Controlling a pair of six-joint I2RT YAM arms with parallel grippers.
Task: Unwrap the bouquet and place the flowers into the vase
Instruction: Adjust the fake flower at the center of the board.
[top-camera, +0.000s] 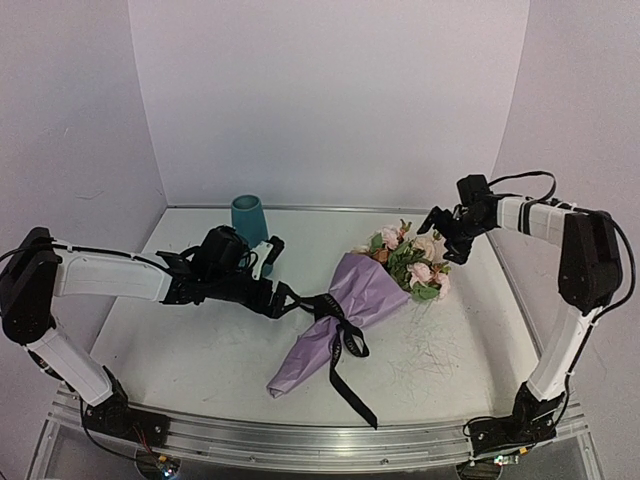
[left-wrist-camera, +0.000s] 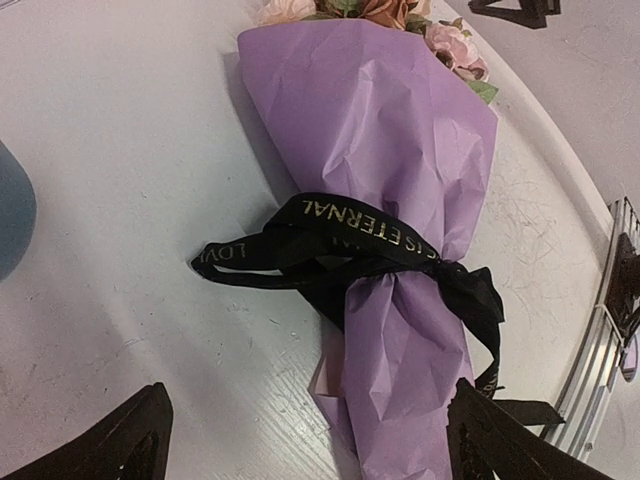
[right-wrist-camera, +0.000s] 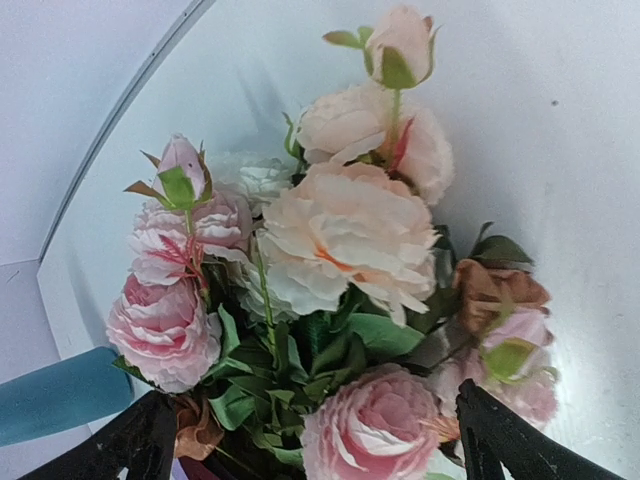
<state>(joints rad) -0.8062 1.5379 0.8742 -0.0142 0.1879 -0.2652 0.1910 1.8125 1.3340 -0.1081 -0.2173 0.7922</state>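
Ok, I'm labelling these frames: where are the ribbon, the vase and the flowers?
ribbon (left-wrist-camera: 350, 232): left wrist view, its gold-lettered band.
vase (top-camera: 249, 218): top view, its teal side wall.
flowers (right-wrist-camera: 350, 240): right wrist view, the big cream bloom.

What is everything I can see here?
bouquet: one, lying mid-table, blooms toward the far right
paper: one sheet, lilac, coned around the stems
ribbon: one, black with gold lettering, tied round the cone
flowers: a bunch, pink, cream and rust with green leaves, at the cone's wide end
vase: one, teal, upright near the far edge, left of the bouquet
table: one, white, scuffed
rail: one, silver, along the near edge
left gripper: one, black, open, fingers either side of the tied cone
right gripper: one, black, open, fingers either side of the blooms
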